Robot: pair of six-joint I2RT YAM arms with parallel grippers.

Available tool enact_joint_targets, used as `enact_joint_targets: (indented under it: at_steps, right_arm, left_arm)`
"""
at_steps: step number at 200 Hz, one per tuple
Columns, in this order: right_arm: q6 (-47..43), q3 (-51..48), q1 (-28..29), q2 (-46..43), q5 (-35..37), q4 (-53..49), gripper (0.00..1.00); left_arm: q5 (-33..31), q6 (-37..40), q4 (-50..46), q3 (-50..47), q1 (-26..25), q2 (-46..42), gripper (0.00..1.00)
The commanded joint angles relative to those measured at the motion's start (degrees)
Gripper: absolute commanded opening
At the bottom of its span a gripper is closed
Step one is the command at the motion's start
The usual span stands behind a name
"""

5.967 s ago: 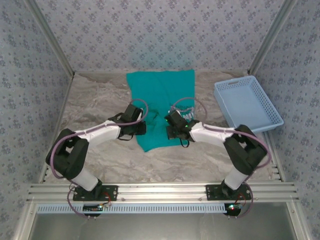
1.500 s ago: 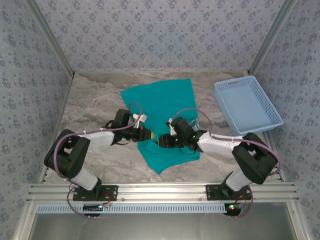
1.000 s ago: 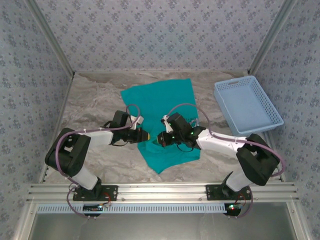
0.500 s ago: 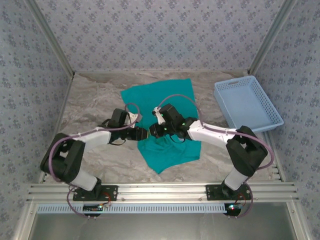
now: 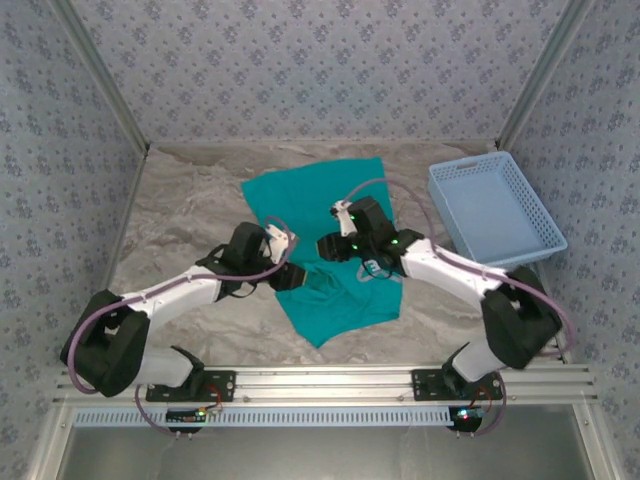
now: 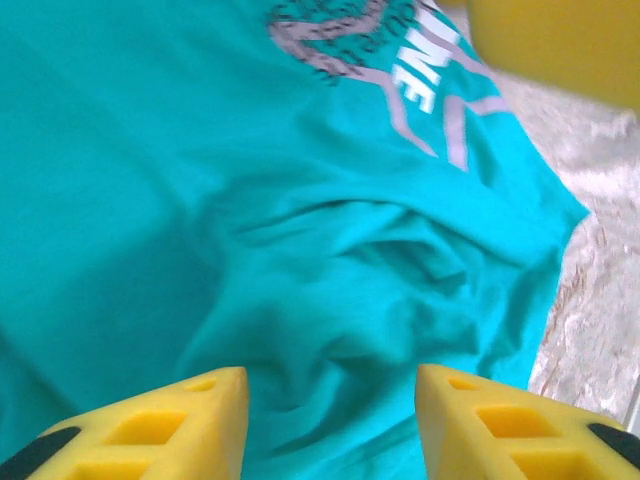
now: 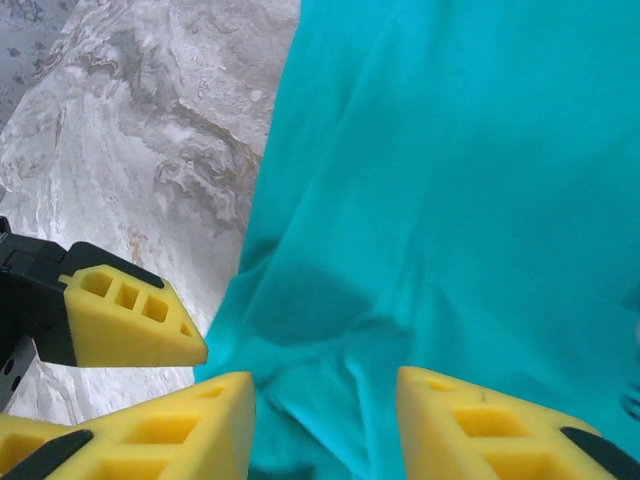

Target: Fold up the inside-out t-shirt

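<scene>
On the marbled grey-white tabletop (image 5: 190, 200), a teal-green soft cloth t-shirt (image 5: 315, 195) is laid out in the middle. Its far part lies flat and its near part is drawn to a corner pointing toward the arm bases. From above, both arms are seen reaching inward over the cloth. The left gripper (image 5: 290, 278) is placed at the t-shirt's left edge. The right gripper (image 5: 328, 247) is just beside it, a little farther back over the garment. A light blue plastic mesh basket (image 5: 495, 205) rests at the right, set at an angle and well apart from the t-shirt.

Over to the left wrist camera: the left gripper (image 6: 328, 400) is shown with its yellow foam fingers (image 6: 200, 420) standing apart and nothing pinched between them. Rumpled folds of teal cloth are bunched under the gap. Grey and white printed lettering (image 6: 400, 60) is brought out at the top of this view. A blurred yellow block (image 6: 560, 40) is caught in the upper right corner; what it belongs to cannot be told there.

On the right wrist camera, the right gripper (image 7: 325, 400) is likewise seen parted, with no cloth gripped. The t-shirt's left edge is traced against the marble. One yellow finger (image 7: 130, 320) of the left gripper is shown on its black mount, just beside that edge. Whether any fingertip touches the cloth cannot be told.
</scene>
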Motion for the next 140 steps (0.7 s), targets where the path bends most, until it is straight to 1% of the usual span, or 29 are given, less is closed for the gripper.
enact_joint_targets:
  at_steps: [1, 23, 43, 60, 81, 89, 112, 130, 140]
  right_arm:
    - [-5.6, -4.7, -0.8, -6.6, 4.0, -3.0, 0.47]
    - [-6.8, -9.1, -0.8, -11.5, 6.5, -2.7, 0.49]
    - [-6.8, -12.0, -1.2, -14.2, 7.2, -1.5, 0.49]
    - [-7.0, -13.2, -1.2, -15.3, 6.9, -0.8, 0.49]
    - [-7.9, -14.3, -1.0, -15.9, 5.4, 0.9, 0.49]
    - [-8.3, -15.2, -0.8, -16.1, 4.6, 2.0, 0.49]
    - [-12.1, -18.1, 0.4, -16.0, 2.6, 7.2, 0.47]
    - [-16.2, -18.9, 2.6, -14.7, 2.5, 10.3, 0.47]
    - [-20.0, -18.4, 3.5, -13.3, 0.7, 11.1, 0.48]
  left_arm:
    - [-8.6, 6.3, -5.2, 4.1, -3.5, 0.1, 0.50]
    - [-16.4, 6.9, -7.9, 6.3, -5.2, 1.0, 0.52]
    - [-21.0, 8.4, -10.3, 9.0, -6.4, 3.6, 0.53]
    - [-22.3, 9.4, -12.2, 11.9, -6.9, 6.4, 0.52]
    - [-21.7, 11.2, -14.4, 15.2, -7.1, 9.4, 0.50]
    - [-20.8, 11.9, -15.8, 16.5, -7.0, 10.4, 0.45]
    - [-18.0, 12.6, -19.5, 19.8, -6.9, 10.6, 0.14]
    - [-14.3, 11.3, -21.8, 21.9, -6.4, 8.5, 0.03]
    - [-11.6, 10.3, -22.2, 22.3, -5.8, 6.6, 0.00]
